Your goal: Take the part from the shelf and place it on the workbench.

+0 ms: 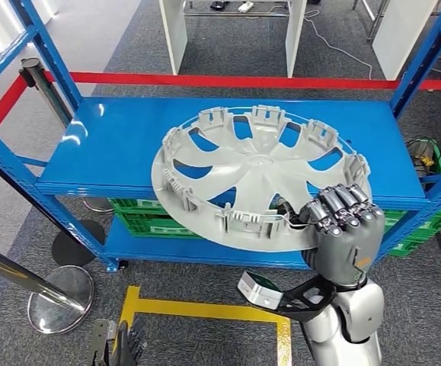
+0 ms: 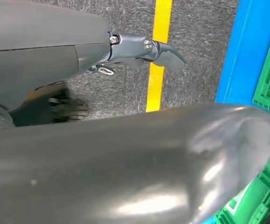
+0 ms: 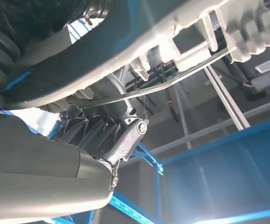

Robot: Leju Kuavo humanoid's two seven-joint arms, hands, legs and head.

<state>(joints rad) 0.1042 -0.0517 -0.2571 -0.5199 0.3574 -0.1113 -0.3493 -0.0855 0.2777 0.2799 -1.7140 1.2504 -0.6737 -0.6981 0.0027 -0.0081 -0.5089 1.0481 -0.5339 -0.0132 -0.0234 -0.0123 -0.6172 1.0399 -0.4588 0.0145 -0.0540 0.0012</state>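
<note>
The part is a grey plastic wheel cover [image 1: 258, 164], lying inner side up and tilted over the blue shelf board [image 1: 120, 145]. My right hand [image 1: 344, 229] grips its near right rim, fingers curled over the top edge. In the right wrist view the rim of the wheel cover [image 3: 161, 28] runs just above my right hand [image 3: 38, 177]. My left hand [image 1: 123, 343] hangs low at the bottom left over the floor and holds nothing; its thumb [image 2: 91, 163] and a straight finger show in the left wrist view.
Blue shelf uprights [image 1: 45, 46] stand at both sides. Green crates [image 1: 143, 217] sit on the lower shelf. Red barrier tape [image 1: 235, 80] runs behind the shelf, stanchion bases [image 1: 59, 297] stand at the left. A yellow floor marking [image 1: 206, 309] lies in front.
</note>
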